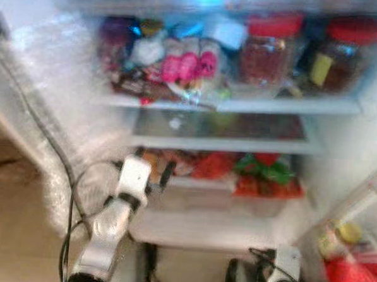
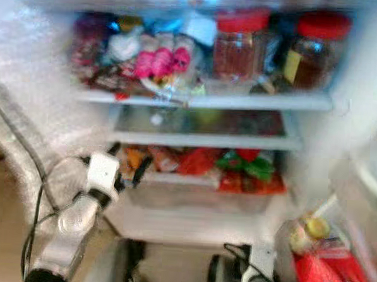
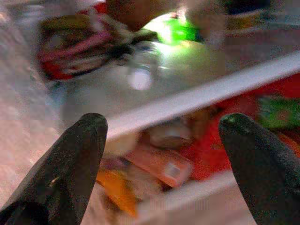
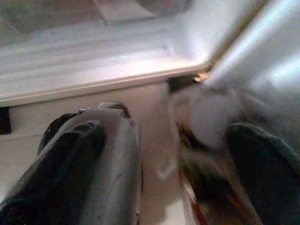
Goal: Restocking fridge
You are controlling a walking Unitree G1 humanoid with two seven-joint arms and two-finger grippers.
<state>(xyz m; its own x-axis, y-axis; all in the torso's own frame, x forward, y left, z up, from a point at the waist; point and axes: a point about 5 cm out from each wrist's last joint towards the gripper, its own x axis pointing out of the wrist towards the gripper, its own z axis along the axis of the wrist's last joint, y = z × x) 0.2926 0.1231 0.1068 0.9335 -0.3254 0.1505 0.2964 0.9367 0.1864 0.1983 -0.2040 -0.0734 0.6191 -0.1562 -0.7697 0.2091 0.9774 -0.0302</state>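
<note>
Hanging low by the foot of the fridge (image 1: 346, 143) with the right gripper (image 4: 171, 136), black fingers spread wide and carrying nothing, moving near the white bottom sill.

Reaching forward with the left gripper (image 3: 164, 123), fingers likewise parted and empty, hovering just in front of the left end of the shelf above the clear crisper drawer (image 1: 210, 202). Looking past those fingers at orange and pink packets (image 3: 159, 168) lying on the shelf above the drawer, with the glass shelf (image 1: 220, 142) running just above. Not touching any of them, as far as the blur allows telling.

Standing before a well-filled interior: two red-lidded jars (image 1: 269, 50) on the right of the upper shelf (image 1: 241, 104), a heap of pink and white wrapped goods (image 1: 186, 65) on its left, red and green goods on the shelf above the drawer. Noting a bottle and red packs in the door rack (image 1: 355, 210) at the right.

Judging the step as work at lower-shelf level with no stock in hand: either picking out a spot or fetching the next item. Needing next, probably, a supply item gripped before anything goes in, or a pull on the drawer front to open up room. Minding the black cable (image 1: 50, 134) trailing beside the left arm.
</note>
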